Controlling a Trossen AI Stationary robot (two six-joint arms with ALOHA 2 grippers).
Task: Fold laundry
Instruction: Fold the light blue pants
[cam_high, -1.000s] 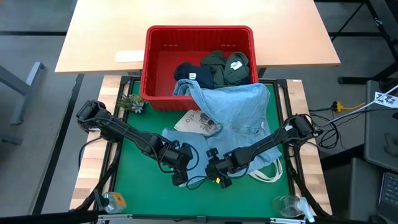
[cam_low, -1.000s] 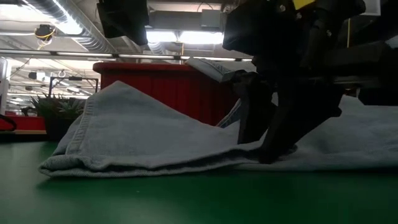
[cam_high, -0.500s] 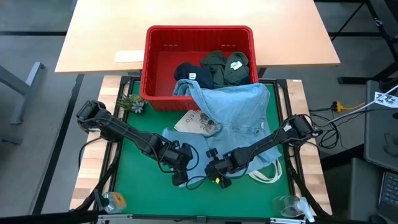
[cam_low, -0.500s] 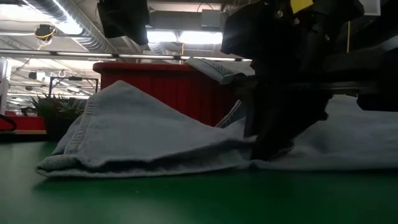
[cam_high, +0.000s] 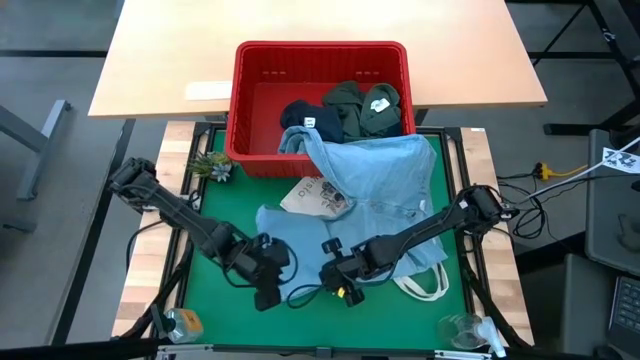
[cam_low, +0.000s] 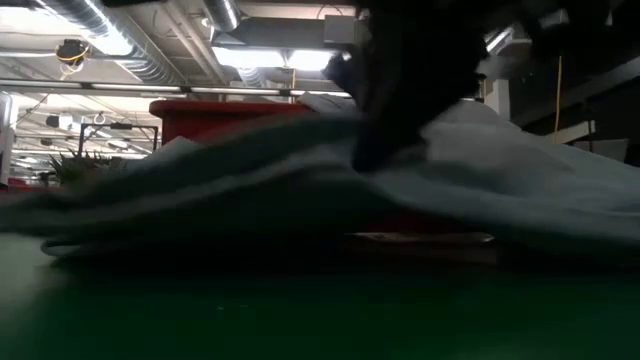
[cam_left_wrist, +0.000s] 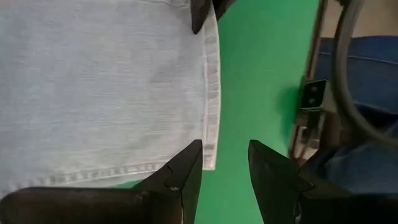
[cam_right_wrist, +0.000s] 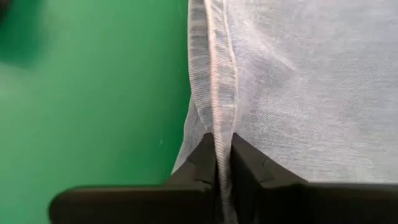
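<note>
The light blue denim garment (cam_high: 375, 190) is being spread across the green table (cam_high: 215, 300), its far end draped over the front rim of the red basket (cam_high: 262, 70) at 12 o'clock and its near hem reaching toward 6 o'clock. That hem is being pinched by the right gripper (cam_high: 338, 283), just past the table's centre toward 6 o'clock: in the right wrist view the two dark fingers (cam_right_wrist: 205, 163) are being pressed together on the folded seam (cam_right_wrist: 219, 93) of the denim, with cloth caught between them. In the low view the fabric is being held up off the green surface, a dark gap showing beneath it.

The left gripper (cam_high: 264, 285) is being kept at about 7 o'clock, near the denim's corner. Its fingers (cam_left_wrist: 186, 177) are being held partly apart, with the corner of the hem (cam_left_wrist: 210, 149) lying just beyond the gap; nothing is being gripped between them, and mostly green table is showing in the opening.

Inside the basket a navy garment (cam_high: 303, 117) and dark olive garments (cam_high: 360, 108) are lying bunched against the front wall. A white printed tote bag (cam_high: 318, 196) is peeking out from under the denim near the centre, its handles (cam_high: 425, 283) trailing out at 5 o'clock. A small potted plant (cam_high: 213, 166) is standing at 10 o'clock.
</note>
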